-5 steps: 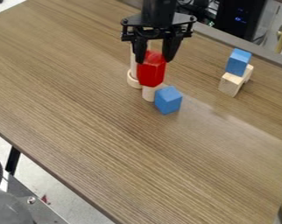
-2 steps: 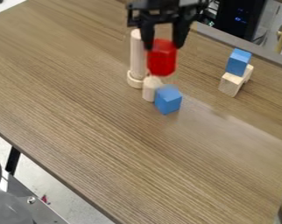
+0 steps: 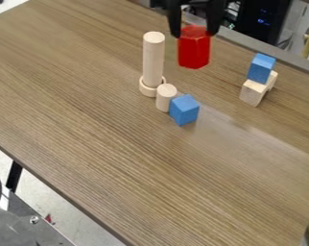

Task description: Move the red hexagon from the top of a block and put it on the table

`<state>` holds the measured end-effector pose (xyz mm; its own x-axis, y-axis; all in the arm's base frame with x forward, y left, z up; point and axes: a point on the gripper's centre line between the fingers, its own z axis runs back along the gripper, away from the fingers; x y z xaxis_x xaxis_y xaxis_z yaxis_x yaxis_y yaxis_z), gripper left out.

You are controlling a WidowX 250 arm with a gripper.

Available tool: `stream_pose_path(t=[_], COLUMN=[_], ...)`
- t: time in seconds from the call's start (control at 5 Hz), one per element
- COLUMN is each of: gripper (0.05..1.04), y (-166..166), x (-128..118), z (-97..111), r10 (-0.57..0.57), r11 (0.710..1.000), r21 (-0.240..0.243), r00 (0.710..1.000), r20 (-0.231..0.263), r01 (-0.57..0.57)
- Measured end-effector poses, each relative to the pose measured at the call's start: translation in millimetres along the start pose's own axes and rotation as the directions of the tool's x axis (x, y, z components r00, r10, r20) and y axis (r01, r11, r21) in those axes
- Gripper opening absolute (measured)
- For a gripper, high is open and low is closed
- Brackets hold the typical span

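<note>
The black gripper (image 3: 194, 32) is at the top of the camera view, above the far part of the wooden table (image 3: 150, 173). Its two fingers pinch the upper end of the red hexagon (image 3: 194, 47), one finger on each side. The red hexagon hangs upright from the gripper, in the air. Lower and to the left of the gripper, a tall pale cylinder (image 3: 153, 57) stands upright in a pale ring (image 3: 147, 89). Just beside this ring there is a short pale cylinder (image 3: 165, 98), and next to it a blue cube (image 3: 184, 110). Lower and to the right of the gripper, another blue block (image 3: 261, 68) rests on a pale wooden block (image 3: 255, 91).
</note>
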<state>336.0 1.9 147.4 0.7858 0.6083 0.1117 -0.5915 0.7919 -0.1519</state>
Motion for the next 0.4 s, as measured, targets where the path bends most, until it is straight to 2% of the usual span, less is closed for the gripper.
stream_pose_path(t=[0.2, 0.4], gripper=[0.653, 0.653], y=[-5, -12], x=[-15, -32], z=[-2, -7], r10=[-0.146, -0.294], r11=[0.989, 0.955], r21=[-0.018, -0.040], r00=[0.989, 0.956], r20=[-0.011, 0.016], r01=[0.146, 0.294])
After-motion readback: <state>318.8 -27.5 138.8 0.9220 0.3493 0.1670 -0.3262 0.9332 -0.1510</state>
